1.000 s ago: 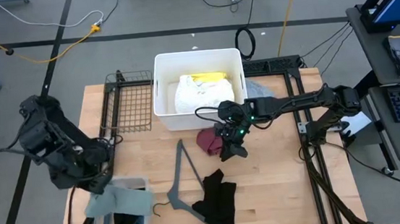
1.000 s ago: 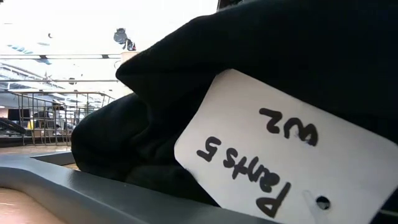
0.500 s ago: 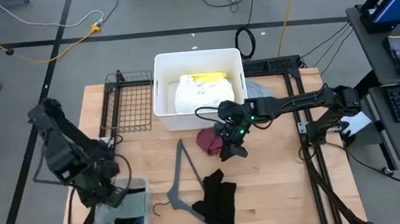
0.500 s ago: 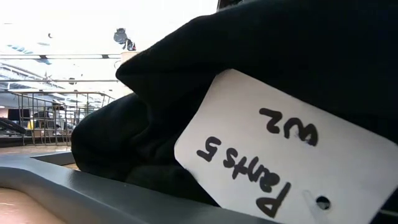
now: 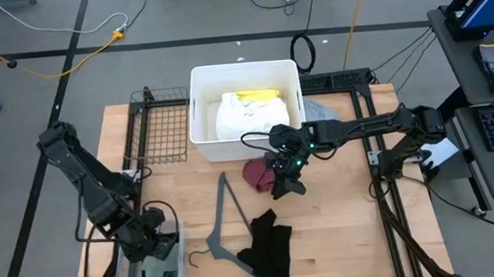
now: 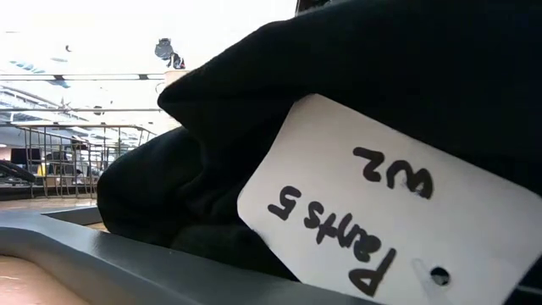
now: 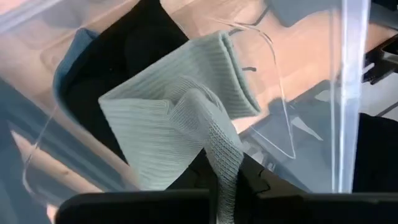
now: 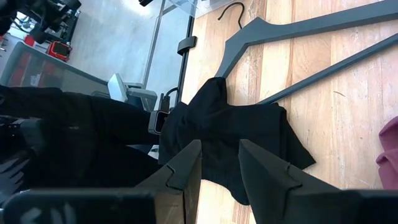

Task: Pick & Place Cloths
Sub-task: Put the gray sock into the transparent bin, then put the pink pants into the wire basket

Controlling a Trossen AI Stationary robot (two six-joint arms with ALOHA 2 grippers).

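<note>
High view: the left gripper (image 5: 154,257) is seen lowered into a clear plastic bin (image 5: 176,227) at the near left corner of the table (image 5: 345,229). In the left wrist view a ribbed sage-green cloth (image 7: 180,127) is pinched between the clenched fingers, its folded body draped inside the bin over a black cloth (image 7: 118,74), beside which a strip of teal-blue cloth (image 7: 67,53) shows against the bin wall.

The right gripper (image 5: 285,187) is held over the middle of the table, just beside a crumpled maroon cloth (image 5: 256,172). In the right wrist view its two dark fingers (image 8: 180,168) are seen parted with nothing between them, pointed toward a second black cloth (image 8: 239,134) that lies flat and rumpled on the wood.

That black garment (image 5: 267,244) is found near the front edge, touching one leg of a thin grey hanger (image 5: 220,214). A white tub (image 5: 202,115) stands at the back of the table; a bunched white cloth (image 5: 249,116) with a faint print fills it, and a yellow cloth (image 5: 257,95) lies behind that. A pale grey cloth (image 5: 320,110) is partly hidden just right of the tub. A wire rack (image 5: 157,119) stands to the tub's left.

The low view is blocked by dark fabric carrying a handwritten paper tag (image 6: 373,203).
</note>
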